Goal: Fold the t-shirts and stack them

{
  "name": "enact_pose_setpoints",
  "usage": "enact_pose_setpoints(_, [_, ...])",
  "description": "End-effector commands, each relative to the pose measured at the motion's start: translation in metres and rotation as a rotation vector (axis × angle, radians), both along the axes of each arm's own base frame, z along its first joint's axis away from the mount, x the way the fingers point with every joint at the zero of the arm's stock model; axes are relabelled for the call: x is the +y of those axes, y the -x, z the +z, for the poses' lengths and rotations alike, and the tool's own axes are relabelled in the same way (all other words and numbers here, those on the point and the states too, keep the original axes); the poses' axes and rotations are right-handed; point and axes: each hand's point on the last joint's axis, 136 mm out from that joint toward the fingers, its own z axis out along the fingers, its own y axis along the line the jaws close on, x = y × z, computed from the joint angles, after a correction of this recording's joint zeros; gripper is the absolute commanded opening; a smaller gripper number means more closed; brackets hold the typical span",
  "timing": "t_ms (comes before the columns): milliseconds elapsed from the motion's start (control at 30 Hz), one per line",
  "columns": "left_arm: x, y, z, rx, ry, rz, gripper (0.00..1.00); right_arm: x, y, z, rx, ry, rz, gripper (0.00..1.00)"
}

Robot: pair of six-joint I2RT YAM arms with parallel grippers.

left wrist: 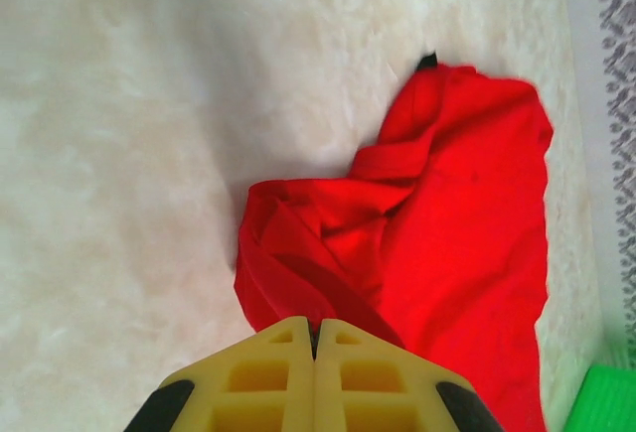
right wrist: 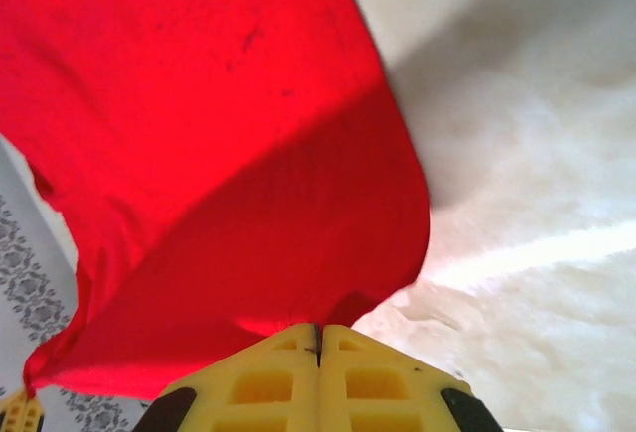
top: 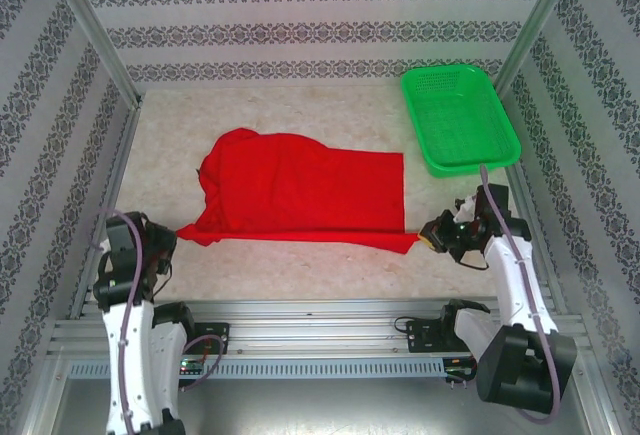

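Patterned wallpaper on three sides, a pale marbled bench (top: 300,270) in the middle, and on it one red t-shirt (top: 300,190), plain side up with no print showing. It's spread across the centre, its left part bunched and rumpled, its right part flatter with a straight edge. The near edge is drawn into a straight line between the two arms.

Left jaws first: they're at the near-left corner of the cloth, pressed together with a pinch of red fabric caught between them. From the left wrist the yellow fingertips (left wrist: 268,377) meet flush, and the shirt runs away from them in creased folds.

Over to the right jaws: same story at the near-right corner, closed tight on the cloth. The red sheet fans out from those yellow fingertips (right wrist: 383,377), raised off the bench and throwing a shadow on it.

A green mesh basket (top: 460,120) sits in the far-right corner, apart from the shirt.
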Motion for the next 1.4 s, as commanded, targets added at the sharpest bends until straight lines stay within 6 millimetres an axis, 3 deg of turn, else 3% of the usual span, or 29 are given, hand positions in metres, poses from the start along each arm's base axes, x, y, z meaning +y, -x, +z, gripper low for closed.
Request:
enact_pose_setpoints(0, [0.014, 0.027, -0.025, 0.082, 0.009, 0.158, 0.0, -0.018, 0.018, -0.018, 0.064, 0.109, -0.068, 0.0])
enact_pose_setpoints(233, [0.004, 0.058, -0.062, 0.176, 0.116, 0.261, 0.01, -0.028, 0.028, -0.028, 0.129, 0.177, -0.103, 0.0])
enact_pose_setpoints(400, [-0.003, 0.054, -0.064, 0.166, 0.163, 0.251, 0.46, -0.033, 0.029, -0.03, 0.142, 0.204, -0.117, 0.0])
enact_pose_setpoints(533, [-0.003, 0.04, -0.044, 0.159, 0.12, 0.157, 0.59, -0.034, 0.029, -0.031, 0.146, 0.209, -0.119, 0.0])
enact_pose_setpoints(600, [-0.013, 0.02, -0.035, 0.126, 0.133, 0.038, 0.62, -0.034, 0.029, -0.032, 0.15, 0.211, -0.117, 0.0])
enact_pose_setpoints(700, [-0.038, -0.009, -0.029, 0.086, 0.2, -0.168, 0.64, -0.033, 0.03, -0.033, 0.153, 0.213, -0.115, 0.0])
enact_pose_setpoints(800, [-0.062, -0.017, -0.025, 0.136, 0.198, -0.373, 0.67, -0.033, 0.03, -0.032, 0.153, 0.214, -0.113, 0.0])
enact_pose_setpoints(1000, [-0.114, 0.011, -0.038, 0.355, 0.317, -0.657, 0.64, -0.032, 0.03, -0.032, 0.157, 0.215, -0.102, 0.0])
enact_pose_setpoints(1133, [-0.112, 0.044, -0.055, 0.506, 0.288, -0.669, 0.59, -0.032, 0.03, -0.032, 0.154, 0.216, -0.102, 0.0])
enact_pose_setpoints(1367, [-0.107, 0.059, -0.09, 0.634, 0.221, -0.643, 0.53, -0.03, 0.03, -0.032, 0.154, 0.208, -0.098, 0.0])
